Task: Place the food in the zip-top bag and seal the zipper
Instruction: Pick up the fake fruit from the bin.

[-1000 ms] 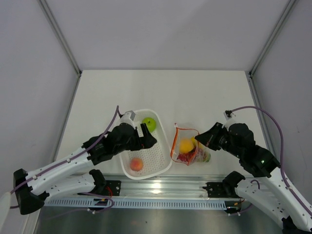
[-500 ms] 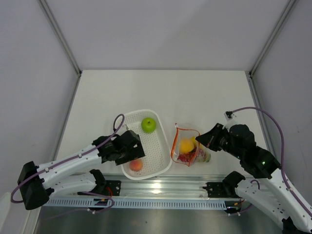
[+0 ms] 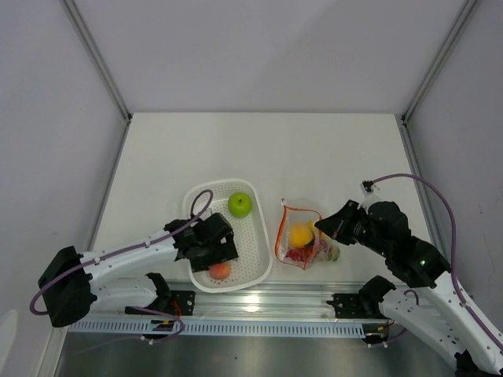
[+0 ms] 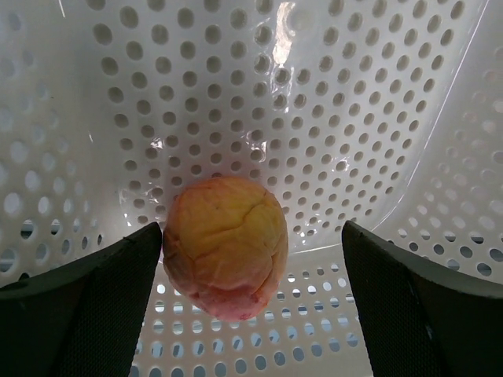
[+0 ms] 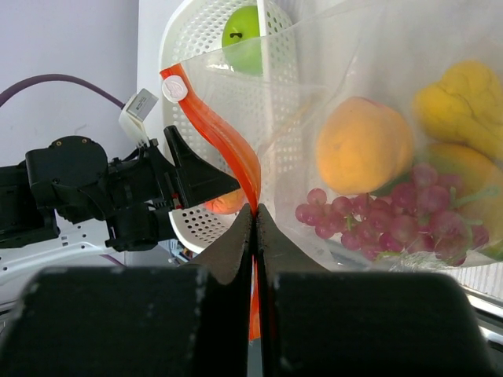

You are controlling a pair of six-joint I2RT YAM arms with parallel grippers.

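From above, found the left gripper (image 3: pixel 217 258) drawn back toward the near end of the white basket (image 3: pixel 253 242), over the peach (image 3: pixel 221 271); a second before, had stood farther up, beside the green apple (image 3: pixel 240 205). Noted the basket turned and shifted a little leftward since then. Saw the apple left at the basket's far end. Found the right gripper (image 3: pixel 321 229) and the zip-top bag (image 3: pixel 305 217) just as before, right of the basket, with the orange (image 3: pixel 300 234) and the grapes (image 3: pixel 296 254) inside.

Through the left wrist camera, saw the two fingers (image 4: pixel 86 314) spread wide, holding nothing. Caught the peach lying on the perforated basket floor between them, close against the left-hand finger and well apart from the other; could not tell whether touching.

Through the right wrist camera, saw the jaws pressed fully together on the zipper (image 5: pixel 228 149), pinching the red-orange strip at the bag's mouth. Made out a white slider tab (image 5: pixel 176 89) at the strip's far end. Counted inside the clear pouch the orange, the grapes, a yellow bell pepper and a mango (image 5: pixel 465 171). Glimpsed the apple, the basket and the left gripper beyond the plastic. Spotted a small white tag (image 5: pixel 141 106) on the left arm, any print too small to read.
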